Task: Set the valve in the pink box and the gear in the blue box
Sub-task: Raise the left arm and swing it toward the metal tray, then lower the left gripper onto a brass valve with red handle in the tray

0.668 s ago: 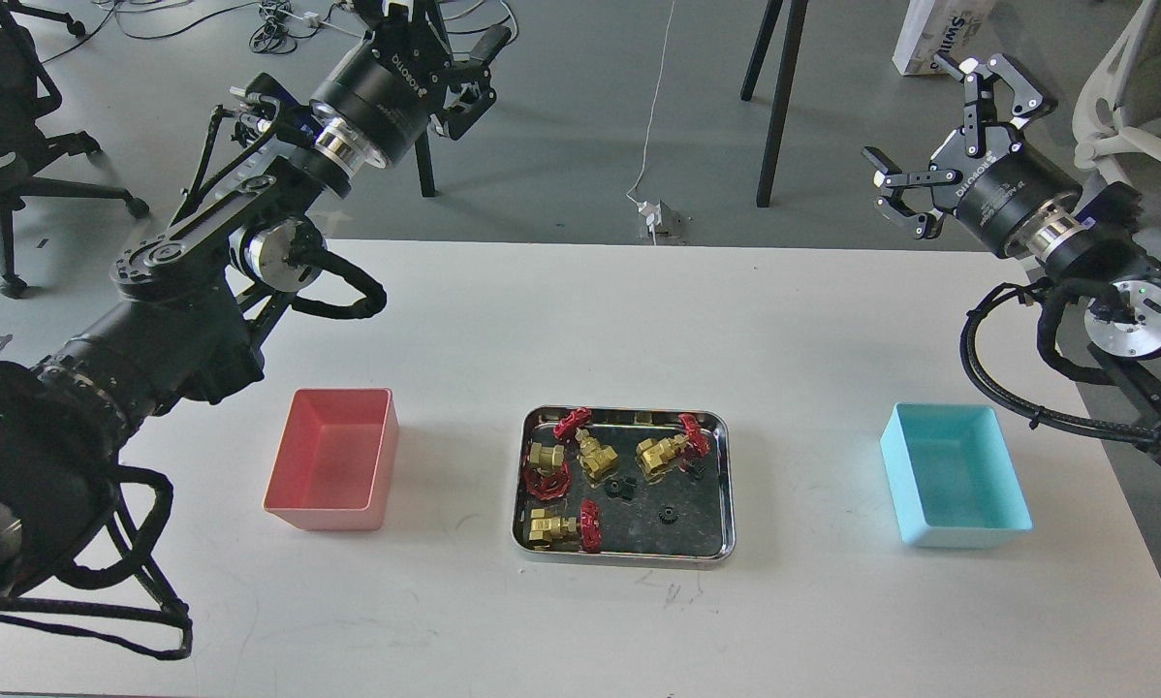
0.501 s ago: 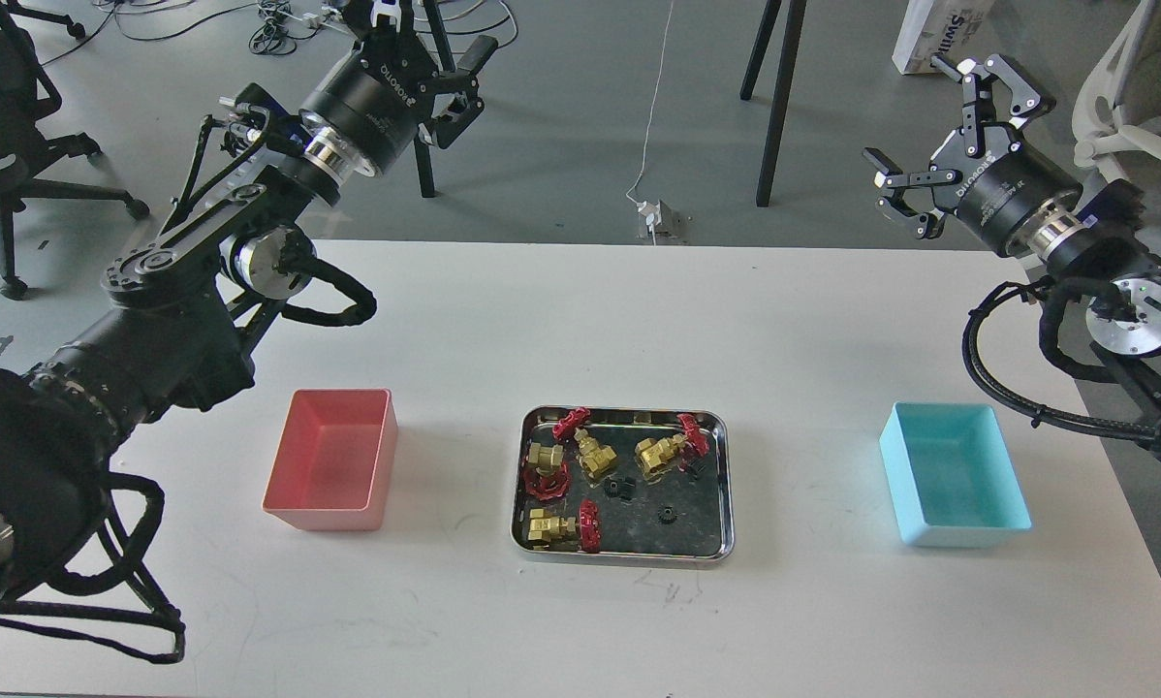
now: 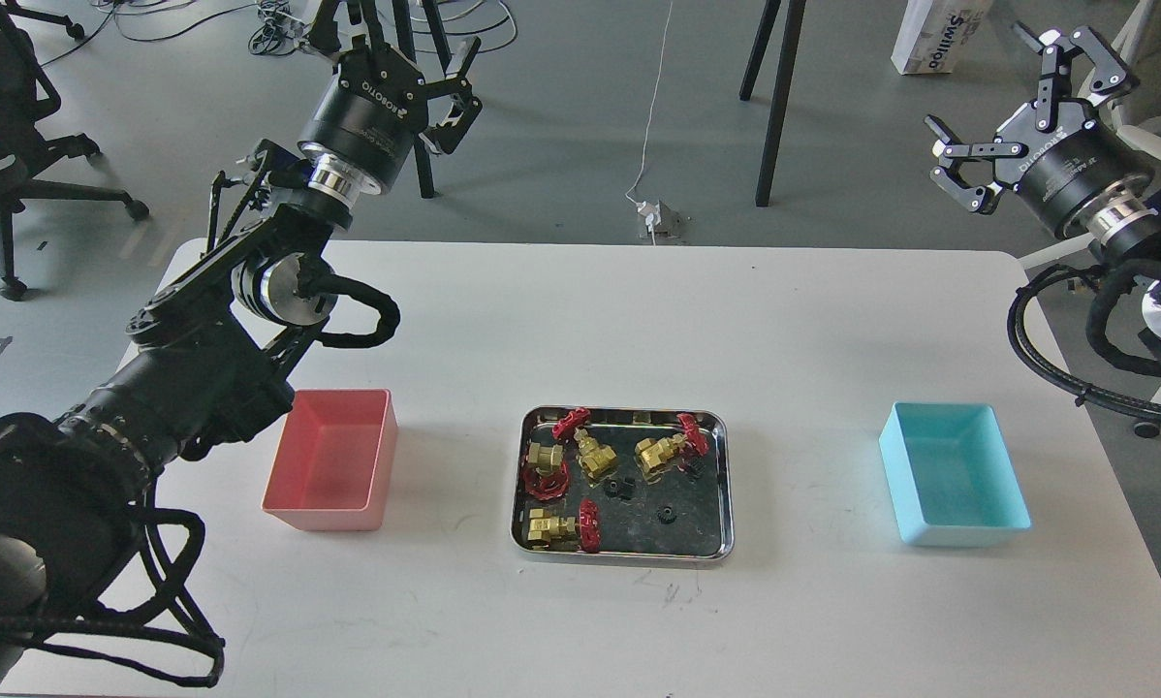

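Four brass valves with red handwheels lie in a shiny steel tray (image 3: 629, 557) at the table's middle; the front-left valve (image 3: 561, 526) is nearest me. Small black gears lie among them, one gear (image 3: 668, 512) right of that valve. The pink box (image 3: 329, 519) stands empty left of the tray. The blue box (image 3: 963, 535) stands empty to its right. My left gripper (image 3: 396, 44) is open, raised beyond the table's far left edge. My right gripper (image 3: 1002, 82) is open, raised beyond the far right corner. Both are far from the tray.
The white table (image 3: 580, 330) ends just right of the blue box. Black stand legs (image 3: 779, 97) and cables are on the floor behind it. A dark office chair (image 3: 9, 145) stands at far left and a white chair (image 3: 1152, 136) at far right.
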`<state>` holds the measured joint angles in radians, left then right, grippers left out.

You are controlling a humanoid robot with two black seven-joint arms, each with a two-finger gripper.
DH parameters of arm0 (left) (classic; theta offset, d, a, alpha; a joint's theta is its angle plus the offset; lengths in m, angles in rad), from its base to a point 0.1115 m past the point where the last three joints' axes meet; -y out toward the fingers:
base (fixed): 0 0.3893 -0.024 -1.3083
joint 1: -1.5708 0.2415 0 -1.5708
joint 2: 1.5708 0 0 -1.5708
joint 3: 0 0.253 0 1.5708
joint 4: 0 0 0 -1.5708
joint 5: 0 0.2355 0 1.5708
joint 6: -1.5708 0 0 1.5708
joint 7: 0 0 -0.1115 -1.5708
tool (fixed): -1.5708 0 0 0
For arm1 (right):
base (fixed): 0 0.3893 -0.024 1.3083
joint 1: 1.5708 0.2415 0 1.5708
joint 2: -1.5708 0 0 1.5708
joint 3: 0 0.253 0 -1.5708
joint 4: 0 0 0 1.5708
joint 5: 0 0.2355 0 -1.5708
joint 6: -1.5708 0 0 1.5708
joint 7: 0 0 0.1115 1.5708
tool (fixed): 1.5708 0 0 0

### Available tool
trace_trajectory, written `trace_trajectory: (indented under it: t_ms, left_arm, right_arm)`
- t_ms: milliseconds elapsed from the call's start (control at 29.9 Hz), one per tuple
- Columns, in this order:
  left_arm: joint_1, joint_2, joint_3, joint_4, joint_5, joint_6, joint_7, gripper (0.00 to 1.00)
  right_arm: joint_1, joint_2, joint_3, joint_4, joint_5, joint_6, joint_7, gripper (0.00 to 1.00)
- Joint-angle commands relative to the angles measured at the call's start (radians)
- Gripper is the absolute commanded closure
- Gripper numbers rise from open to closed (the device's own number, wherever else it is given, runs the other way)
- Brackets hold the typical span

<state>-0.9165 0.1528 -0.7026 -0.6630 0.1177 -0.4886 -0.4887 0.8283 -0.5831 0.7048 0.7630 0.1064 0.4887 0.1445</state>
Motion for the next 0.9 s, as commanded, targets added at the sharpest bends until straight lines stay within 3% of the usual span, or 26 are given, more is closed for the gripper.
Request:
trace_trajectory:
  t_ms: [0, 134, 301, 434, 702, 869]
  left_arm:
    - [0.013, 0.027, -0.032, -0.154, -0.003, 0.000, 0.000, 0.00]
    - [-0.019, 0.178, 0.003, -0.276, 0.013, 0.000, 0.000, 0.00]
    - [-0.172, 0.402, 0.257, -0.383, 0.025, 0.000, 0.000, 0.00]
    - [-0.361, 0.527, 0.470, -0.454, 0.033, 0.000, 0.000, 0.00]
    - [-0.798, 0.577, 1.020, -0.657, 0.437, 0.000, 0.000, 0.00]
    - [-0.926, 0.521, 1.322, -0.768, 0.695, 0.005, 0.000, 0.00]
  right_arm:
    - [-0.001, -0.027, 0.002, 0.004, 0.001, 0.000, 0.000, 0.00]
    - [-0.003, -0.037, 0.007, 0.002, 0.001, 0.000, 0.000, 0.00]
    - [-0.003, -0.037, 0.009, 0.006, -0.002, 0.000, 0.000, 0.00]
    - [-0.003, -0.038, 0.036, 0.001, -0.001, 0.000, 0.000, 0.00]
    - [-0.006, -0.020, 0.171, 0.012, 0.012, 0.000, 0.003, 0.00]
    - [0.009, -0.017, 0.248, 0.058, 0.088, 0.000, -0.009, 0.00]
